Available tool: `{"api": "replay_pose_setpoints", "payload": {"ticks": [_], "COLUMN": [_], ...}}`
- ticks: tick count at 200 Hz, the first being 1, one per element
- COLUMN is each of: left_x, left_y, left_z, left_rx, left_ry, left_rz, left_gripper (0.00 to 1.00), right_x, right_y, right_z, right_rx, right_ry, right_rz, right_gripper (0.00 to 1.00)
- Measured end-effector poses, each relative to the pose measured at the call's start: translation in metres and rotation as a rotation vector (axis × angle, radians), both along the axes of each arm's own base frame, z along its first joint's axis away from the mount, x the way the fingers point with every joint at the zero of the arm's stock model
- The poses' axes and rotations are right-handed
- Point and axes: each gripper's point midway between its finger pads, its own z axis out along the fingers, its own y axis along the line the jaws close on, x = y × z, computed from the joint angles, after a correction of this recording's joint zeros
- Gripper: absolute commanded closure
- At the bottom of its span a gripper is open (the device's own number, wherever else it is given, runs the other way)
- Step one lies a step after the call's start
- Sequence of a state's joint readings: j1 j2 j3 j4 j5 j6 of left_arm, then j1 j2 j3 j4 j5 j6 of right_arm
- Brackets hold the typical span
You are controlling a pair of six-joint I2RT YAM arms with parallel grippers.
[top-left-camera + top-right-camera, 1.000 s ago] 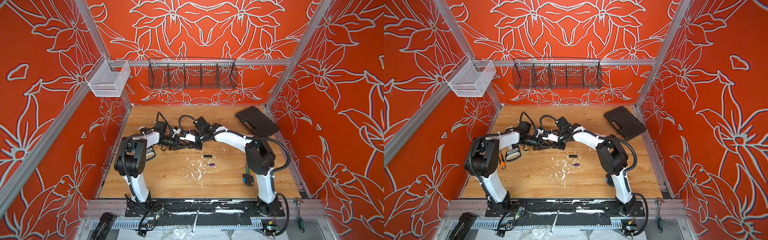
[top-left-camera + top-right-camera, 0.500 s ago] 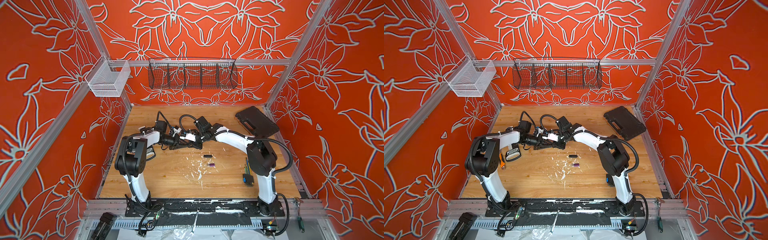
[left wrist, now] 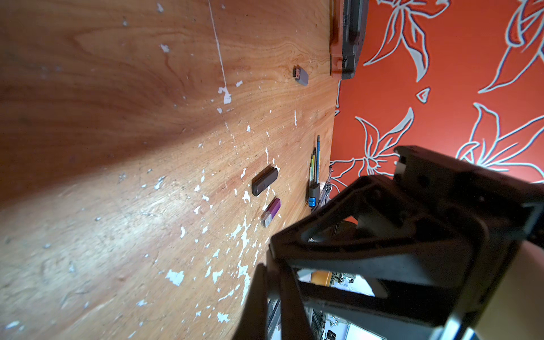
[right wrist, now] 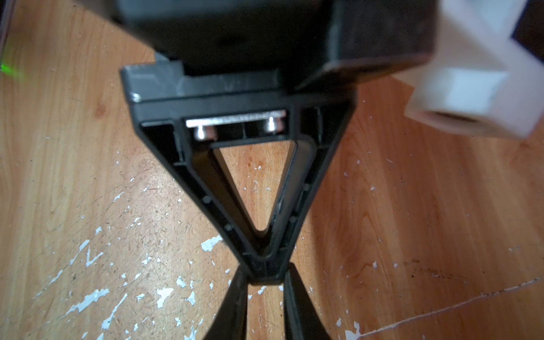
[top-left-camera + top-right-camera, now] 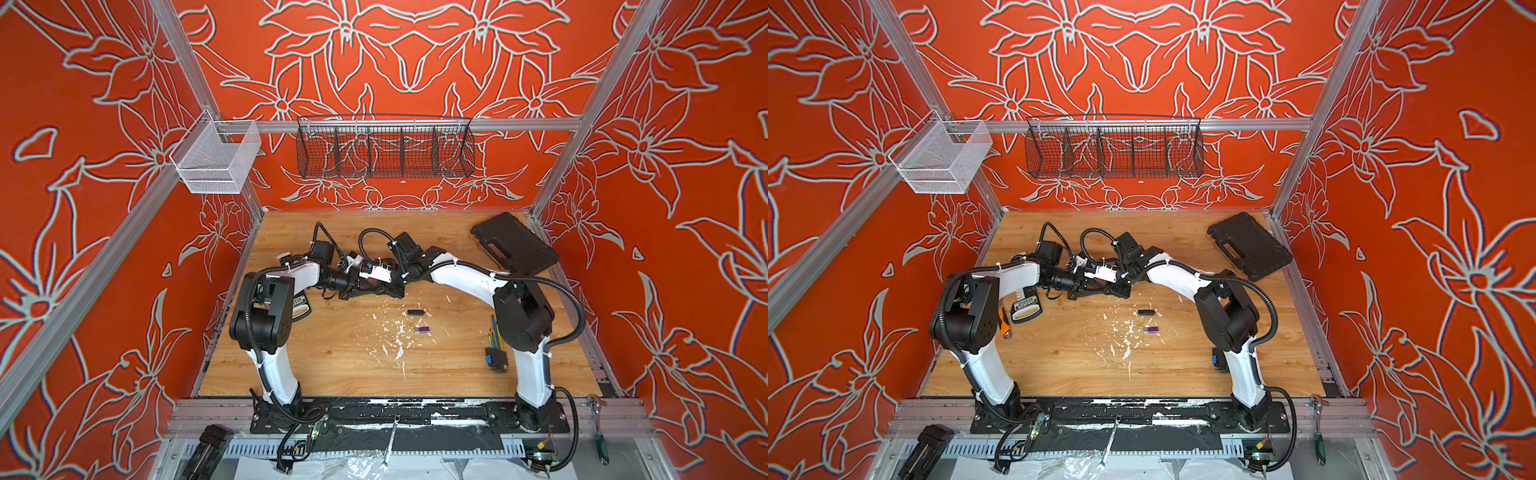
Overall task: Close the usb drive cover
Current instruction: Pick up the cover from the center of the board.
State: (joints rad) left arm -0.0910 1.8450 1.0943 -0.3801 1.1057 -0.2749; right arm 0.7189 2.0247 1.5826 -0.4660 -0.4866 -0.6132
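Both arms reach in over the rear middle of the wooden surface and meet tip to tip, well above the loose drives. The left hand is pressed together, its fingers nearly touching, and nothing can be seen between them. The right hand has its fingers a narrow way apart with bare wood showing between them. The left hand's tip sits at their ends, and I cannot tell whether they pinch it. Three drives lie on the surface, apart from both hands. A black usb drive lies nearer the right arm, with a purple usb drive with a pale end just beside it, toward the front. A grey usb drive with its metal plug bare lies farther back, near the black case. A set of hex keys lies by the right arm's base.
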Motion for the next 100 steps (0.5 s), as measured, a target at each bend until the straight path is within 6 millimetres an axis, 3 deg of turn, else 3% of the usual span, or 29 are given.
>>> {"api": "replay_pose_setpoints", "payload": {"ticks": [57, 100], "left_x": [0.001, 0.004], "left_y": [-0.001, -0.001], "left_z": [0.001, 0.021], "left_rx": [-0.001, 0.011], "left_ry": [-0.010, -0.083], "left_rz": [-0.001, 0.008], "left_gripper": [1.00, 1.00], "right_x": [0.002, 0.003], "right_y": [-0.003, -0.026], "right_z": [0.001, 0.015], "right_rx": [0.008, 0.063], "right_ry": [-0.008, 0.002], "right_rz": [-0.009, -0.067], "right_gripper": [0.60, 0.54]}}
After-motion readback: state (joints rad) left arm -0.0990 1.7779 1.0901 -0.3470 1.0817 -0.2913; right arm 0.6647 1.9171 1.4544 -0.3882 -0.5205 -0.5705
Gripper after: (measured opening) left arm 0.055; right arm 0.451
